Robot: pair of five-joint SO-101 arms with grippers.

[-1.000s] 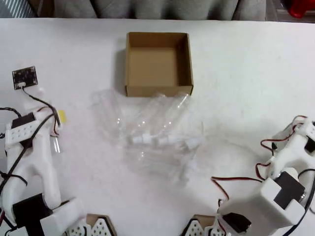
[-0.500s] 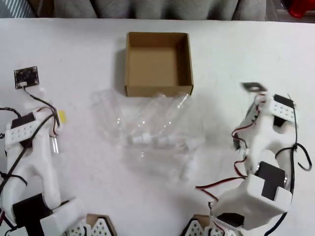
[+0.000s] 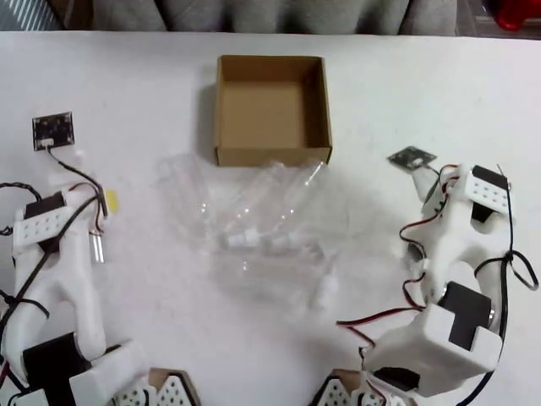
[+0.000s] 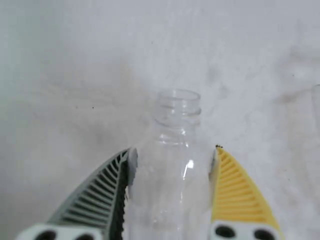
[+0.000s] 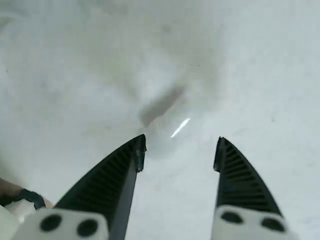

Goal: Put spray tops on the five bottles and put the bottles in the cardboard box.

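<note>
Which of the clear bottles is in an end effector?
The bottle held by the left end effector, its neck open and capless; the others lie piled before the cardboard box.

I see my right gripper with its two black fingers spread wide over the white table, and a small pale object with a bright glint lies between their tips, too blurred to identify.
</note>
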